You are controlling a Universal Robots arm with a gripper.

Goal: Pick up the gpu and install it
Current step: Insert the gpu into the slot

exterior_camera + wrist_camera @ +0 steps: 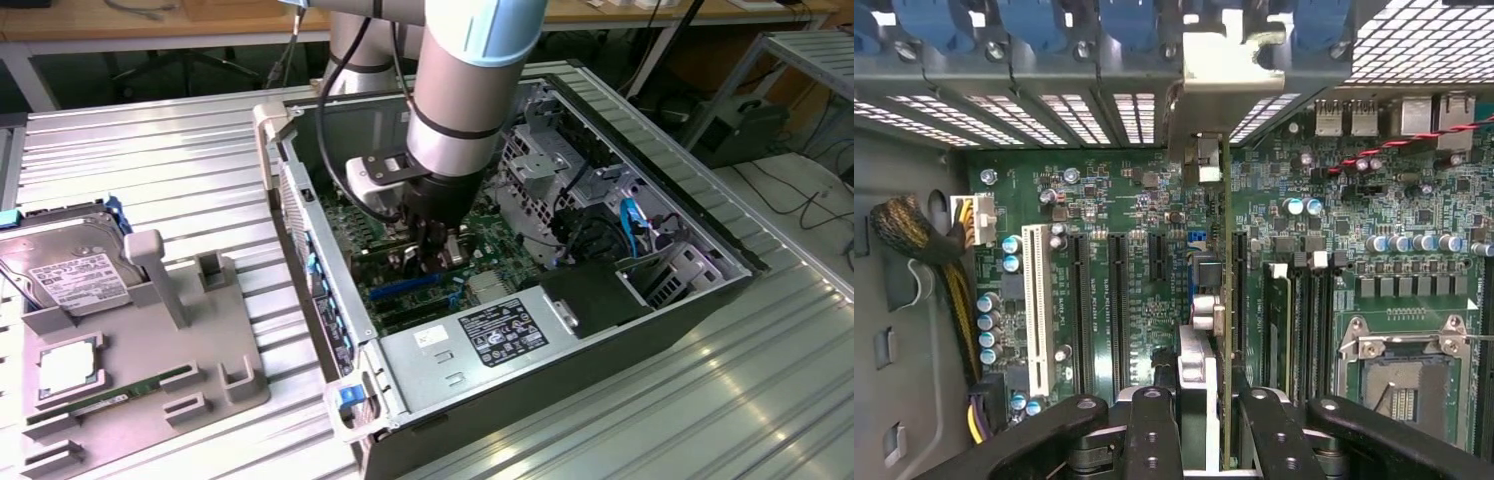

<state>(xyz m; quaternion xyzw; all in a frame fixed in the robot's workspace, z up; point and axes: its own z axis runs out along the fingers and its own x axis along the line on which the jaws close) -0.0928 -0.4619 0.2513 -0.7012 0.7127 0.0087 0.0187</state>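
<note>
Claw (1204,425) tight on upright gpu (1206,290), edge-on between its fingers (1154,430)

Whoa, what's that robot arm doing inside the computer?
The robot arm reaches down into an open computer case that lies on its side. Its claw is shut on the gpu, holding the card on edge over the long slots of the green motherboard. I can't tell if the card is pushed all the way in. A hard drive sits in a gray tray beside the case.
</note>
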